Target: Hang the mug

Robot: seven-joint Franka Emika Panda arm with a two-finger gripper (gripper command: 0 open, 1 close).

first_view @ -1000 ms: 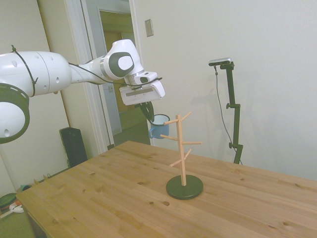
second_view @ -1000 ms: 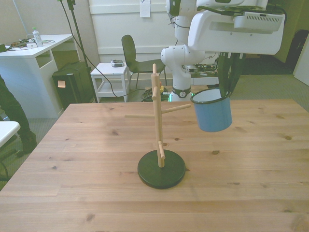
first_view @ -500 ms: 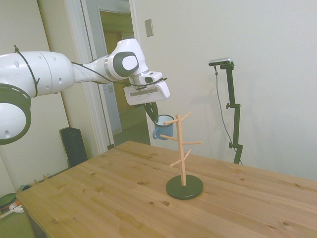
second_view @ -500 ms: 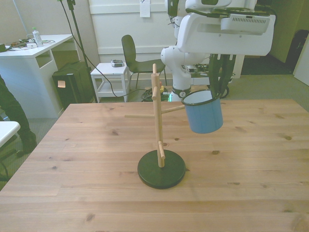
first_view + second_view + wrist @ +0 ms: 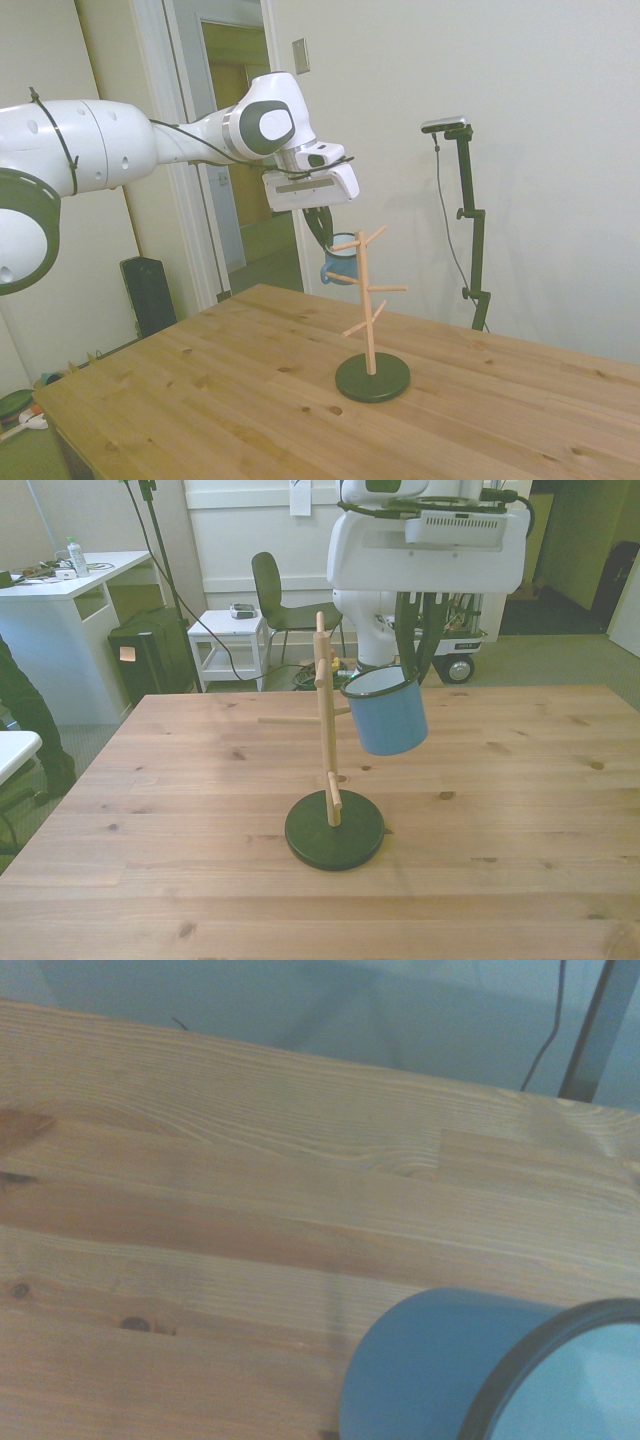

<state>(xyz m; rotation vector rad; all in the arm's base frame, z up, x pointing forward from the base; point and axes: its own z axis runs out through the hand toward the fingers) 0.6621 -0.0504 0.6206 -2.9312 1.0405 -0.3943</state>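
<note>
Dark fingers on your gripper point(image 5: 418, 670) are pinched on the rim of the mug point(image 5: 388, 710), which hangs in the air tilted, mouth toward the front view's left. It is well above the wooden table point(image 5: 520, 810) and just beside the peg tree point(image 5: 325, 730), on the front view's right of its post. In the side view the mug point(image 5: 338, 262) sits close behind the upper pegs.

By my reading, you are in the approach step: the mug is carried and level with the pegs, but not yet hung. I can make out the loop handle in the side view, on the mug's left, but I cannot tell you whether it faces a peg.

Your next move calls for lining the handle's opening up with the tip of an upward-slanting peg, sliding it along the peg toward the post, then lowering until the peg takes the weight before you let go. Watch the post: the tree stands only on its round dark base point(image 5: 334, 830), and a nudge could shift or tip it.

No brand, label or readable writing shows on the mug, the tree or the arm. In the wrist view, the blue wall and dark rim appear above bare planks.
</note>
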